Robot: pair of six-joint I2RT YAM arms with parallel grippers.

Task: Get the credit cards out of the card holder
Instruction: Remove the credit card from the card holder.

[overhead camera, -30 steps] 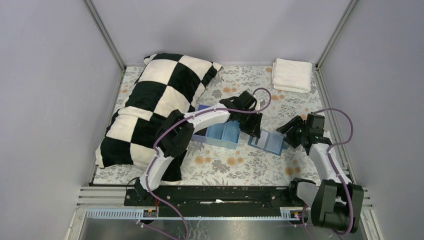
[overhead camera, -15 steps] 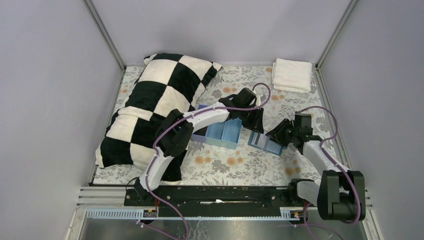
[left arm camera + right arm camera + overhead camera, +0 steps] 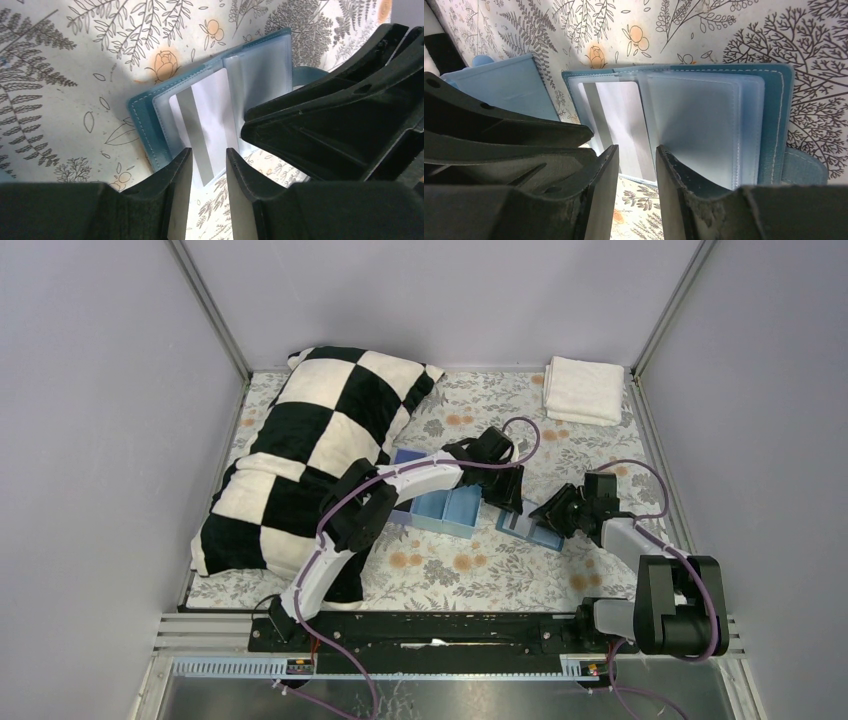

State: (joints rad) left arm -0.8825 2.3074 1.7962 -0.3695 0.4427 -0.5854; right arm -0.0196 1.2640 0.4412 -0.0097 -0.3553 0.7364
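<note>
Two grippers met over one small thing in the top view. The left gripper (image 3: 507, 502) and the right gripper (image 3: 552, 518) both hung low over the blue card holder (image 3: 528, 528). It lay open on the flowery cloth (image 3: 470, 570), just to the right of the blue tray (image 3: 445, 508). I think I kept both so close because one had to steady the soft holder while the other pulled. The checked pillow (image 3: 320, 430) and the folded towel (image 3: 583, 390) were well out of the way.

From the left wrist, I saw a pale credit card (image 3: 202, 131) with a grey stripe lying flat inside its clear pocket. Its near end sat between my left fingers. They stood a little apart, and I could not tell if they were really pinching it.

From the right wrist, the same card pointed toward the gap between the right fingers, which were also a little apart. I could not tell if they pressed on anything.

A second before, the right gripper sat off to the right of the holder with its fingers wider. It had since slid in over the holder, while the left one had hardly moved.
</note>
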